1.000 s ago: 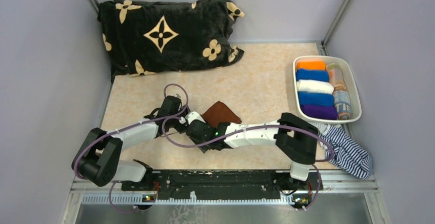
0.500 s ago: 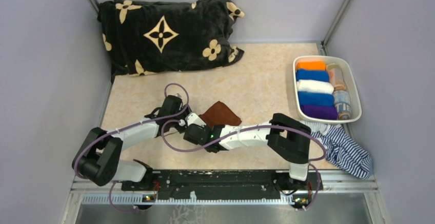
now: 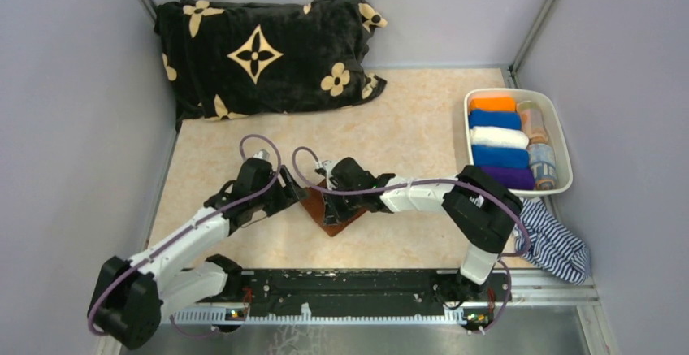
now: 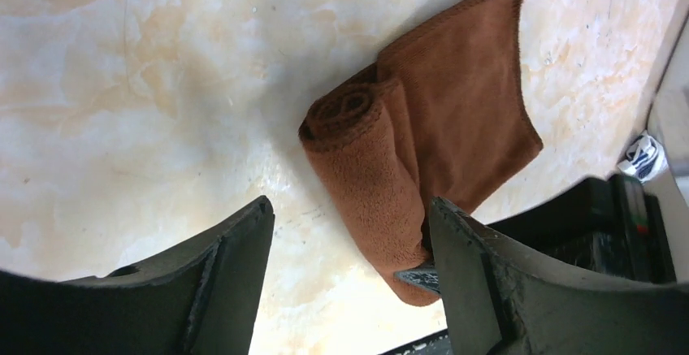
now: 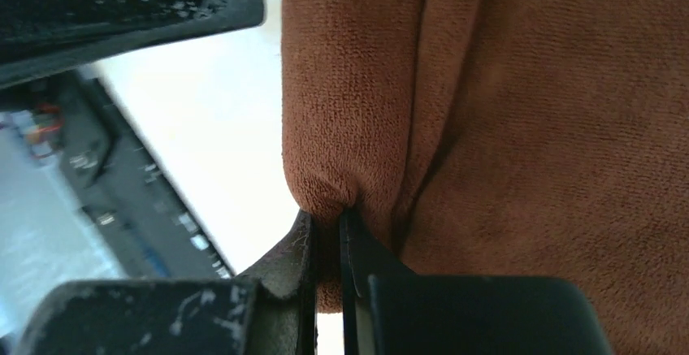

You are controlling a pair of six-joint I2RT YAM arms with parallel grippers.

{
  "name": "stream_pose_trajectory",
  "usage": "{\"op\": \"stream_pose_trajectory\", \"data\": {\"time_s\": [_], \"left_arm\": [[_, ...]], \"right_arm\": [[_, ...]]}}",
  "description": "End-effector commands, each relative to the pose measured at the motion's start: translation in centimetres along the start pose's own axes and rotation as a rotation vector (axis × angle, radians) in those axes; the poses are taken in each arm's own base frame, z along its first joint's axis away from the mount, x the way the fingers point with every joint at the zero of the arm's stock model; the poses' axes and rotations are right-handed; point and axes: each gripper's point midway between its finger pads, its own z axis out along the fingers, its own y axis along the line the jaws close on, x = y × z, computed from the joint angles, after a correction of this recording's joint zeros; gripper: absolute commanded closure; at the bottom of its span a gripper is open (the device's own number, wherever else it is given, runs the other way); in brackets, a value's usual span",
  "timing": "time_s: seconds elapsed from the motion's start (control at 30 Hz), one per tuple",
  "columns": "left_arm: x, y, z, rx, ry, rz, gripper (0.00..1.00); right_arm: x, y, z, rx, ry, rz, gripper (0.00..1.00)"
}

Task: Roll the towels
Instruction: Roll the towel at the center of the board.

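Note:
A plain brown towel (image 3: 335,215) lies on the table between the two arms. In the left wrist view the brown towel (image 4: 406,152) is partly rolled, its far half still flat. My right gripper (image 5: 327,223) is shut on the rolled edge of the towel (image 5: 504,127); from above, the right gripper (image 3: 327,202) reaches in from the right. My left gripper (image 4: 349,245) is open, with the roll's near end just inside its right finger (image 4: 471,274). From above, the left gripper (image 3: 294,195) sits at the towel's left side.
A white tray (image 3: 562,127) at the right holds plain-coloured rolls (image 3: 497,140) and two printed rolls (image 3: 538,140). A navy-and-white striped cloth (image 3: 556,245) lies in front of it. A big black flowered blanket (image 3: 260,54) fills the back left.
The right gripper has turned in place and shut on the brown towel. The left gripper has opened wider. The towel now lies nearer the front, partly rolled.

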Motion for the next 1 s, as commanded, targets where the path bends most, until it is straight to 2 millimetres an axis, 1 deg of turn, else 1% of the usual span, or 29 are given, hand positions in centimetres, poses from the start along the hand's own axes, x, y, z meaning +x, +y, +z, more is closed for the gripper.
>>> {"op": "stream_pose_trajectory", "data": {"time_s": [0.0,0.03,0.07,0.1,0.17,0.27,0.37,0.4,0.5,0.6,0.63,0.7,0.8,0.87,0.97], "left_arm": [[1.4,1.0,-1.2,0.001,0.02,-0.017,0.23],[1.5,0.9,-1.3,0.016,0.021,-0.021,0.23],[1.7,0.8,-1.3,0.028,0.024,-0.025,0.22],[1.9,0.7,-1.3,0.038,0.03,-0.028,0.23],[2.2,0.6,-1.2,0.054,0.039,-0.035,0.23],[2.6,0.4,-0.7,0.07,0.057,-0.042,0.23],[2.7,0.0,0.1,0.083,0.074,-0.045,0.26],[2.8,-0.3,0.3,0.088,0.084,-0.048,0.27],[3.0,-0.6,1.2,0.092,0.113,-0.047,0.3],[3.4,-0.9,2.1,0.099,0.142,-0.046,0.32],[3.5,-0.8,2.3,0.098,0.149,-0.045,0.33],[3.8,-0.4,2.8,0.077,0.164,-0.045,0.34],[4.3,0.6,3.5,0.038,0.178,-0.046,0.35],[4.6,1.0,3.8,0.024,0.188,-0.045,0.36],[5.0,1.6,4.3,0.003,0.201,-0.045,0.37]], "right_arm": [[1.9,4.8,-1.4,-0.453,0.112,0.171,1.0],[1.2,5.0,-1.8,-0.511,0.086,0.189,1.0],[1.4,4.9,-2.1,-0.545,0.096,0.234,1.0],[0.7,4.9,-2.4,-0.592,0.068,0.254,1.0],[0.6,4.1,-2.6,-0.623,0.066,0.337,1.0],[0.9,2.7,-2.2,-0.636,0.059,0.43,1.0],[1.2,1.6,-2.1,-0.668,0.044,0.515,1.0],[1.6,1.1,-1.9,-0.667,0.045,0.542,1.0],[2.1,0.1,-1.5,-0.651,0.036,0.59,1.0],[2.5,-0.6,-1.1,-0.609,0.031,0.598,1.0],[2.6,-0.8,-1.0,-0.585,0.03,0.594,0.99],[2.6,-1.3,-1.1,-0.536,0.022,0.558,0.92],[2.6,-2.0,-1.6,-0.441,0.028,0.503,0.78],[1.9,-2.5,-2.4,-0.366,0.011,0.433,0.7],[0.3,-3.0,-4.5,-0.255,-0.037,0.312,0.63]]}}
